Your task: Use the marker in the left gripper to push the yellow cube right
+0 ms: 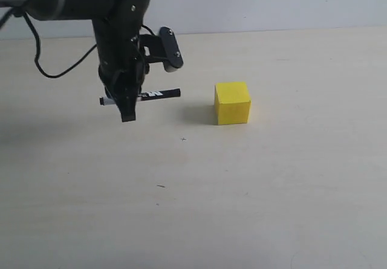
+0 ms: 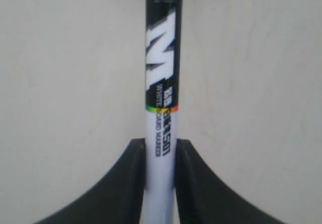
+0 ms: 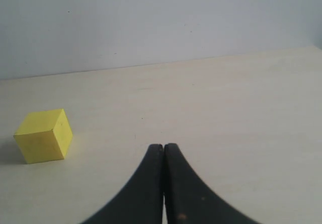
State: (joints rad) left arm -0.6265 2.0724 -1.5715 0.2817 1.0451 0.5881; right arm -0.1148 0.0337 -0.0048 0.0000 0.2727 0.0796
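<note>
Right, nearest my exterior camera lies the bare front of the pale beige tabletop (image 1: 242, 220), marked only by a couple of tiny dark specks. Farther in, the black two-fingered left gripper (image 1: 127, 115) hangs pointing downward, its fingers clenched on the slim whiteboard marker with white barrel and black cap (image 1: 158, 93). I see the marker lying level, one black end pointing toward the small bright yellow cube (image 1: 232, 103). The cube sits on the table to the marker's right, near but apart. Through the other wrist camera, the black right gripper (image 3: 163, 146) has its fingers pressed together on nothing, well apart from the cube. Behind everything stands a plain pale wall (image 1: 272, 3).
</note>
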